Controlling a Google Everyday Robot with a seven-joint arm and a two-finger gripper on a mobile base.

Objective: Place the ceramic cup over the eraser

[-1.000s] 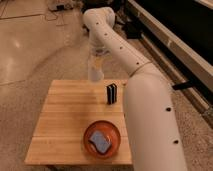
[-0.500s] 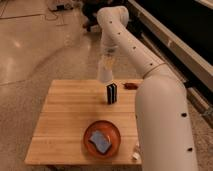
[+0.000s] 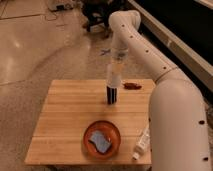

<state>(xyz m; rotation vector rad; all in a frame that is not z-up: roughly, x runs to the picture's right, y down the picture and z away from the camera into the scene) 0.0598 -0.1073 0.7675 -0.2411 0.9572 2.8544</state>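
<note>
Right now, in the camera view, the gripper (image 3: 116, 70) hangs over the far middle of the bench (image 3: 65, 115). Its jaws grip the ceramic cup (image 3: 114, 78), which hangs upright. The eraser (image 3: 112, 94) stands tall straight under the cup, and the cup's bottom looks like it just meets the eraser's top. So I think the cup must go straight down. Nearer sits a bowl (image 3: 102, 140) with a blue sponge (image 3: 100, 142).

No legible text — none anywhere.
</note>
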